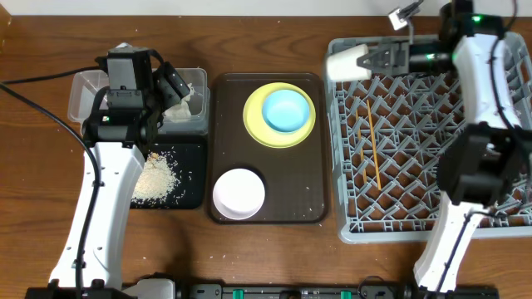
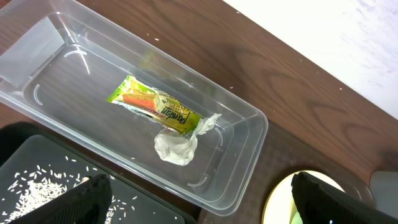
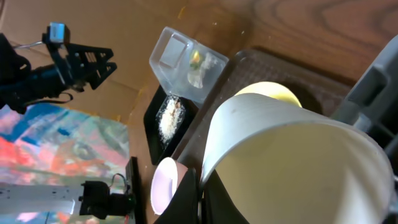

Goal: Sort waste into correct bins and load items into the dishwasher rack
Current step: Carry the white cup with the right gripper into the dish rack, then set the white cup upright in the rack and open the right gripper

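overhead, right side: my right gripper is pinching the white cup; the cup lies on its side, long axis left-right, mouth pointing toward the gripper, away from the brown tray; it hangs over the far-left corner of the dishwasher rack, so the open pegs lie below it and off to the right; the chopsticks are already lying in the rack

overhead, left side: left gripper sits over the clear tub; the black tray with the rice crumbs is just beside it; the yellow plate carrying the blue bowl, plus the pink-white bowl, wait on the brown tray

left wrist: fingers spread wide, nothing between them; the wrapper and tissue lie touching inside the tub

right wrist: the cup fills the frame, clamped at its rim; I can't see the pegs under it from here

my guess: it's the right arm's job; tip the mouth down, then lower between the pegs; watch the rack wall
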Motion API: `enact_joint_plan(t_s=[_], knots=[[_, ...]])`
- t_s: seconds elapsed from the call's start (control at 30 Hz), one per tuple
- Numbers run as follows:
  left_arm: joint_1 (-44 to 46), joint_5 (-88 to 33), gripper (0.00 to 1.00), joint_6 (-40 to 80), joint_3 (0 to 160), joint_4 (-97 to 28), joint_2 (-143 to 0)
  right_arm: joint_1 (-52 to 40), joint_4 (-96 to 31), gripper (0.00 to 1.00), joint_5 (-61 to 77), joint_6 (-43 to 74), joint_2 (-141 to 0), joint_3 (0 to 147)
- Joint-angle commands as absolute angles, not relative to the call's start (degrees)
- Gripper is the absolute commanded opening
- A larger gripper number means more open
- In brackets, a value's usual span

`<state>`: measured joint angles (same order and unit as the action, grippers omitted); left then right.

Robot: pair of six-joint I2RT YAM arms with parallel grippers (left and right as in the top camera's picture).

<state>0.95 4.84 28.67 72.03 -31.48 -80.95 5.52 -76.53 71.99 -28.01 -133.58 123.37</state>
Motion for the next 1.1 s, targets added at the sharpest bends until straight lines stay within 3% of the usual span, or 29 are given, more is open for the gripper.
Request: enact_joint_plan(t_s=[0.0, 0.2, 0.5, 1.07], knots=[[0.7, 5.1, 0.95, 28.5, 72.9, -31.4, -81.3, 5.0, -75.7, 0.01, 78.7, -29.5, -137.7, 123.2], [0.7, 5.1, 0.95, 28.5, 72.9, -31.4, -81.3, 5.0, -76.5, 0.01, 79.0, -32.5, -140.4, 123.2], [0.7, 5.1, 0.95, 28.5, 72.9, -31.4, -81.3, 5.1, -80.1, 0.01, 60.7, -32.5, -140.4, 123.2], [0.7, 5.1, 0.95, 28.5, 72.9, -31.4, -81.3, 7.9, -87.0, 0.05, 48.4, -32.4, -140.2, 123.4]])
